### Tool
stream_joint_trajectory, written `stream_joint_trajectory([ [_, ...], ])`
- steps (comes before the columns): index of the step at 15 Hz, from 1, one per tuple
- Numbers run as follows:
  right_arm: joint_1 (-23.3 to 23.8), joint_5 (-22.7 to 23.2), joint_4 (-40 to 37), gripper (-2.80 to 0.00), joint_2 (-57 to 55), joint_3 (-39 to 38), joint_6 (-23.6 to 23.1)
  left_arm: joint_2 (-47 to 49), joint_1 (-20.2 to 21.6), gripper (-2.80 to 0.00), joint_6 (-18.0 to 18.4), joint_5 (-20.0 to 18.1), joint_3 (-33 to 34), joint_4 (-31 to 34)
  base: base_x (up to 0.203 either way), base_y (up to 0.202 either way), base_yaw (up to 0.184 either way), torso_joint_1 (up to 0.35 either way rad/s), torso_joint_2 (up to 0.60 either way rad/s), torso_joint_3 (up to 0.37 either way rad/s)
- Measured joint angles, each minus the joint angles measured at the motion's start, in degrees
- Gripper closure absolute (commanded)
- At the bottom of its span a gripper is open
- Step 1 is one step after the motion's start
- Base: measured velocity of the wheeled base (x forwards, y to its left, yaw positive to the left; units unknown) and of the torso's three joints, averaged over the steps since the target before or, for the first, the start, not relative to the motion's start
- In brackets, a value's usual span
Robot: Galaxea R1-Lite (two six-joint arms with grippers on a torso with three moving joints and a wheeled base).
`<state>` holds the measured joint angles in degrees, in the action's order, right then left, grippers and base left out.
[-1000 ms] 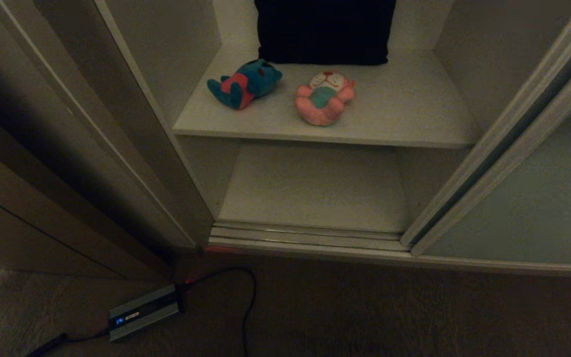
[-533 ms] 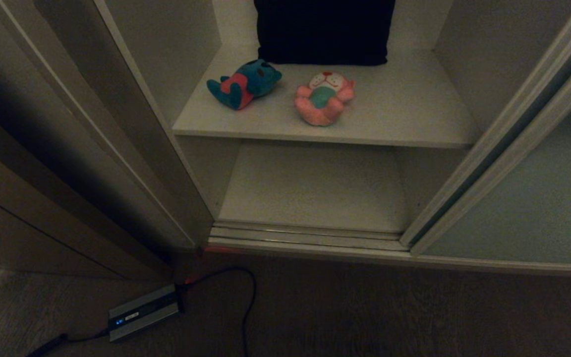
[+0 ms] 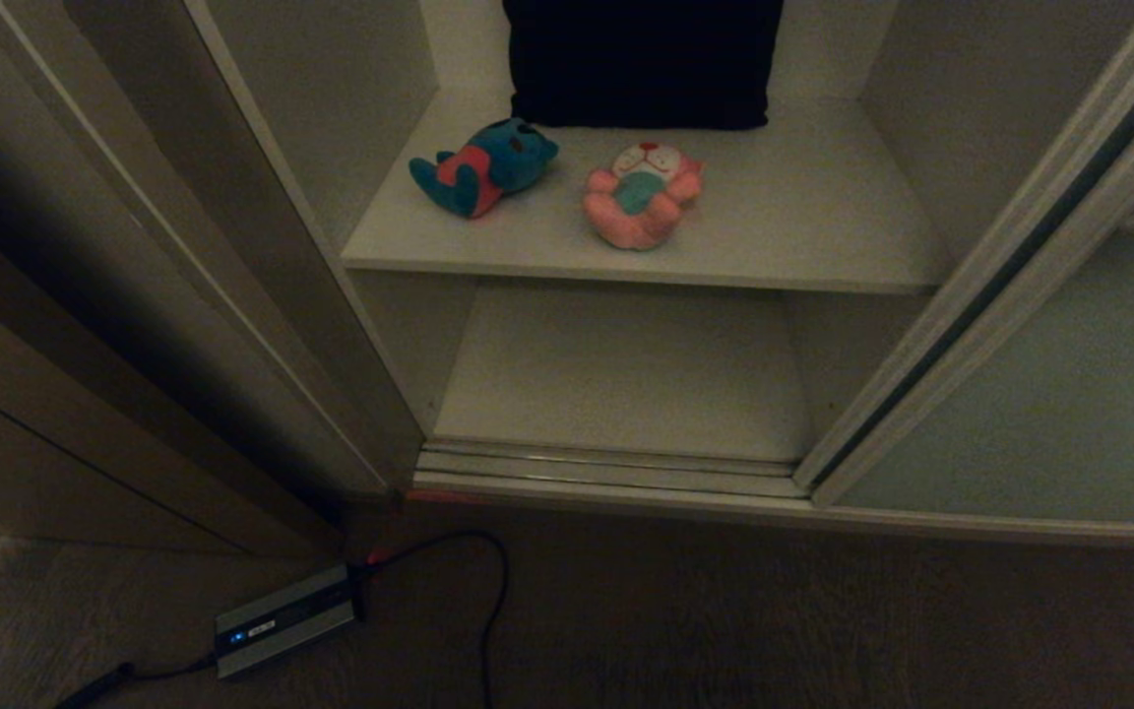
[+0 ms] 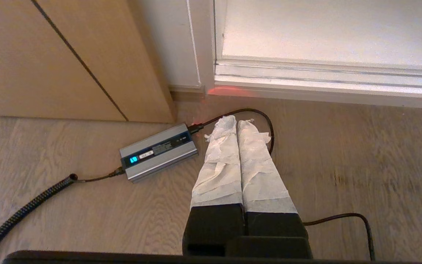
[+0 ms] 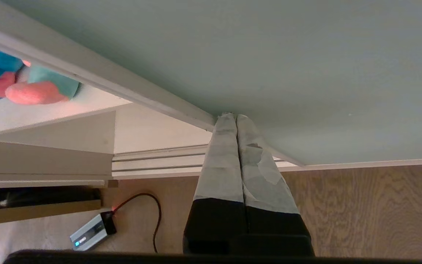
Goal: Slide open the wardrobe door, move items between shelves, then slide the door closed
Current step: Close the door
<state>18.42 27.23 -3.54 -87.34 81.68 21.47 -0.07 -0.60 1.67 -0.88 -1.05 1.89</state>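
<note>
Right tool (image 5: 236, 116): fingers pressed together, holding nothing, tips at the pale metal frame of the sliding wardrobe door (image 5: 306, 66), close to where frame meets grey-green panel; whether they touch it cannot be told. Left tool (image 4: 237, 121): fingers likewise closed flat against each other, empty, hanging over the wooden floor (image 4: 343, 165) near a grey power adapter (image 4: 158, 152) and its black cable (image 4: 262, 121). Sliding wardrobe door: slid to the right side of the opening, leaving the shelves exposed. Upper shelf (image 3: 803, 212): carries both plush toys. Teal-blue toy (image 3: 484, 166), red belly, lies toward the left edge. Pink toy (image 3: 642, 194), teal outfit and white face, lies near the middle, just beside the first but apart. Black cushion (image 3: 641, 61) stands along the back edge behind them. Lower shelf (image 3: 626, 369): bare white board.
</note>
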Motion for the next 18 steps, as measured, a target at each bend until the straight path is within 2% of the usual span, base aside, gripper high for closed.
stream_joint_trajectory([
  [4,-4.45,-3.17,-0.18,0.0,-0.56,1.07,-0.11,0.0,-0.04,0.0,0.0,0.0,0.0,0.0,0.0,0.0,0.0,0.0,0.0,0.0],
  [6,-8.12,-4.74,-0.14,0.0,-0.49,1.28,-0.15,0.0,-0.04,0.0,0.0,0.0,0.0,-0.02,0.0,0.0,0.0,0.0,0.0,0.0],
  [10,-18.66,-9.0,0.22,0.0,0.11,1.62,-1.07,0.0,-0.02,0.0,0.0,0.02,0.0,0.0,0.0,0.0,0.0,0.0,0.0,0.0],
  [14,-30.89,-13.6,0.61,0.0,3.11,-3.72,-6.4,0.0,-0.06,0.0,-0.03,-0.02,0.0,-0.02,0.0,0.0,0.0,0.0,0.0,0.0],
  [18,-39.88,-14.07,-1.81,0.0,12.17,-9.54,-10.31,0.02,-0.04,0.0,-0.03,0.0,0.0,-0.02,0.0,0.0,0.0,0.0,0.0,0.0],
])
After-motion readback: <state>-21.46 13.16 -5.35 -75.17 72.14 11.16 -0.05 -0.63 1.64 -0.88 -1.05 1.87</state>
